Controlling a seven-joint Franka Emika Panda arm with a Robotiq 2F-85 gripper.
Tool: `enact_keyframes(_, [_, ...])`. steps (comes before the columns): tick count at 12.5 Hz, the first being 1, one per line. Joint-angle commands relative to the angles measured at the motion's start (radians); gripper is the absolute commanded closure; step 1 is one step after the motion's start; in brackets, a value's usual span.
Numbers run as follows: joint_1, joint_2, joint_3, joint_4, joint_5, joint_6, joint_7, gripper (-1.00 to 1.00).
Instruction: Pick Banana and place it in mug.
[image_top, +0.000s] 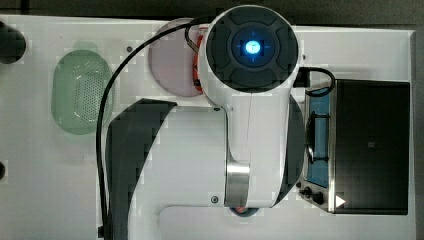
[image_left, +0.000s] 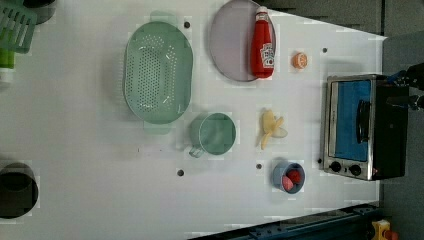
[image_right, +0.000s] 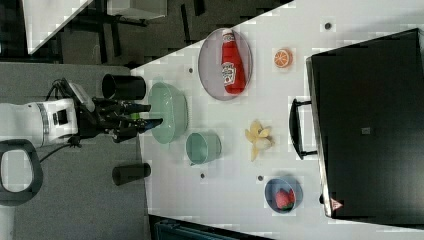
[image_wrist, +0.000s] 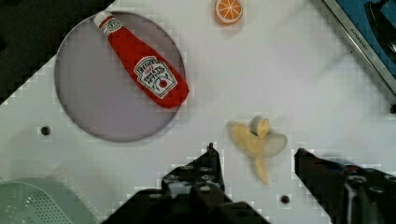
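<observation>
Now we bring our gripper (image_wrist: 254, 163), jaws apart and empty, straight down over the banana (image_wrist: 257, 142), centring its thick middle before closing beside the mug (image_left: 215, 133).

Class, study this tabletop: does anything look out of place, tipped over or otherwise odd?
One thing: the ketchup bottle lies flat on its side across the purple plate instead of standing. The banana is peeled open on the bare table.

Robot lab, white bench (image_left: 100, 200), toy kitchenware
</observation>
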Motion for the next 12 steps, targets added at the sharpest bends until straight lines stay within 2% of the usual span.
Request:
enact_keyframes(1, [-0.015,-0.273,-0.014,-0.273,-0.012,-0.027,0.079,-0.58])
enact_keyframes(3, [-0.015,-0.271,-0.012,-0.274,-0.012,-0.02,0.075,-0.99])
enact_keyframes(5, [-0.014,-0.255,-0.008,-0.281,-0.012,-0.01,0.008,-1.0])
enact_keyframes(7, [-0.014,-0.222,-0.007,-0.296,-0.012,0.013,-0.138,-1.0])
enact_keyframes(12, [-0.014,-0.065,-0.007,-0.351,-0.012,0.166,-0.455,-1.0])
